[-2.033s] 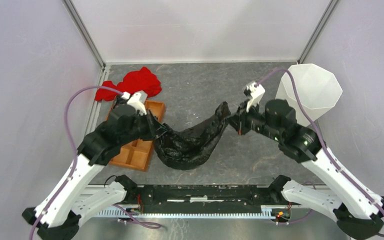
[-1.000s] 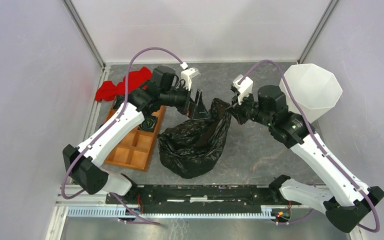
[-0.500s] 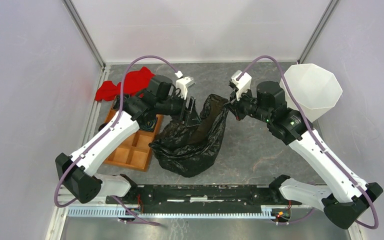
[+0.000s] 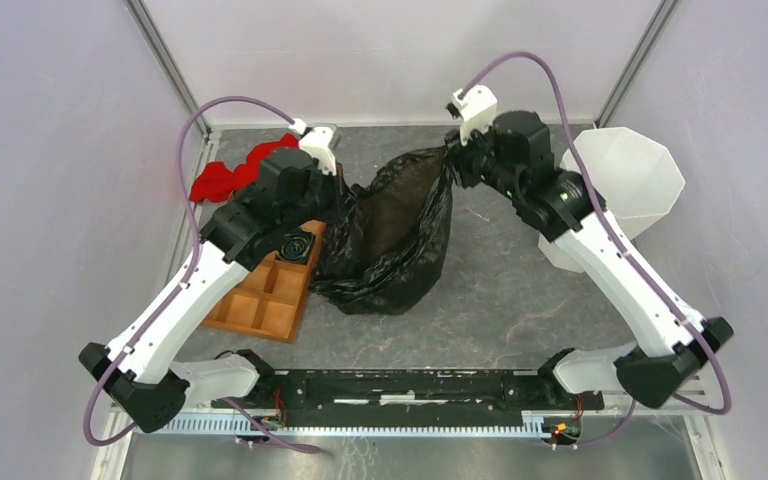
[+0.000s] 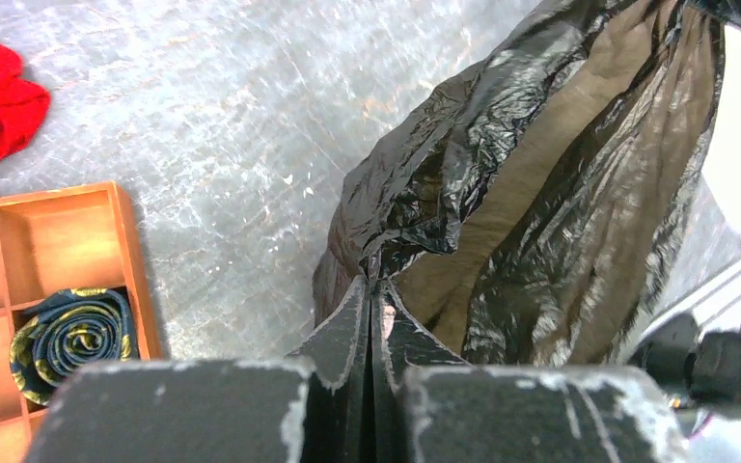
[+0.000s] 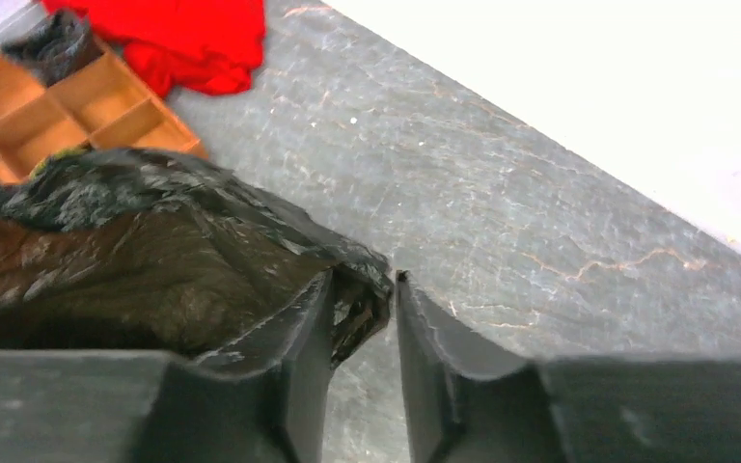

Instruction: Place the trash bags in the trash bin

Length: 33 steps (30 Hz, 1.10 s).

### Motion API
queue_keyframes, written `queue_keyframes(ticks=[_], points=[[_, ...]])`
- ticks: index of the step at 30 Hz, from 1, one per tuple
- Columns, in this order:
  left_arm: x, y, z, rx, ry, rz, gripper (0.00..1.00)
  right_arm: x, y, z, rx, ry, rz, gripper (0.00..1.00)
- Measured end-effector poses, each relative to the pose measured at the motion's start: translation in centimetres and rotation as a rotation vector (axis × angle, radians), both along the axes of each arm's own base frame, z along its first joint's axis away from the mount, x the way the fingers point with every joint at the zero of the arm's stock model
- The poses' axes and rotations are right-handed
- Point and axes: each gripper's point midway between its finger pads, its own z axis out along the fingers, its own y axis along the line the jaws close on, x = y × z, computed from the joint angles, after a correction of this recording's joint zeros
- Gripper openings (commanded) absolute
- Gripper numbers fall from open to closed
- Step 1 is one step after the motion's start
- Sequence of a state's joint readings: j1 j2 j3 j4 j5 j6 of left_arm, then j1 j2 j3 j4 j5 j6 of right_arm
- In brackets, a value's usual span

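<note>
Bright, even light from above leaves only soft shadows on the bench point(image 4: 520, 300), white glare streaks the glossy black bag point(image 5: 540, 193), the far wall point(image 6: 589, 87) is washed out, and the near fingers point(image 6: 299, 357) are blurred.

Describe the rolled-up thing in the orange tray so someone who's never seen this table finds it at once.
Look to the table's left side for the orange compartment tray, lying beside the red cloth and the black trash bag. In a compartment on its bag-side edge sits a coiled fabric roll. It alone is dark blue with yellow patterning, wound in a spiral.
</note>
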<state>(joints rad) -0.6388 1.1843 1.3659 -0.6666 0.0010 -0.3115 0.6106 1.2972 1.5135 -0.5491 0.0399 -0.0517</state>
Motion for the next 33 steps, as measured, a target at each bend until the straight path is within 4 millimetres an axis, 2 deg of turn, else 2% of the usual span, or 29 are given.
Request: queue_keyframes(ticks=[2,5,8,14,17,19,22,25,27,30,33], points=[[0.7,0.7,1.0,-0.031,-0.026,0.075,0.02,1.5,-0.1,0.8,0.019,0.008,-0.068,0.80],[1.4,1.2,2.1,-0.099,-0.046,0.164,0.02,1.8,-0.2,0.0,0.064,0.053,-0.119,0.98],[1.5,1.0,2.2,-0.181,-0.052,0.200,0.02,-0.1,-0.3,-2.5,0.132,0.133,-0.123,0.98],[1.6,0.1,0.3,-0.258,-0.002,0.220,0.02,-4.1,-1.8,-6.8,0.237,0.216,-0.144,0.98],[1.7,-0.2,0.2,-0.279,0.013,0.221,0.02,-4.7,-0.8,-8.7,0.342,0.229,-0.104,0.97],[1.7,-0.5,0.5,-0.296,0.011,0.216,0.02,-4.9,0.4,-10.8,0.404,0.263,-0.068,0.94],[1.8,-0.7,0.8,-0.320,0.009,0.214,0.02,-5.4,2.0,-15.1,0.476,0.345,-0.028,0.92],[1.7,-0.8,0.6,-0.331,0.022,0.220,0.02,-5.6,2.9,-18.1,0.509,0.407,-0.018,0.92],[1.7,-0.8,0.3,-0.334,0.033,0.225,0.02,-5.2,3.3,-18.7,0.537,0.413,-0.018,0.92],[1.6,-0.8,0.0,-0.339,0.044,0.230,0.02,-4.8,3.8,-18.9,0.610,0.400,-0.015,0.86],[1.5,-0.9,-0.1,-0.344,0.052,0.230,0.02,-5.2,4.3,-20.5,0.685,0.418,-0.012,0.82]])
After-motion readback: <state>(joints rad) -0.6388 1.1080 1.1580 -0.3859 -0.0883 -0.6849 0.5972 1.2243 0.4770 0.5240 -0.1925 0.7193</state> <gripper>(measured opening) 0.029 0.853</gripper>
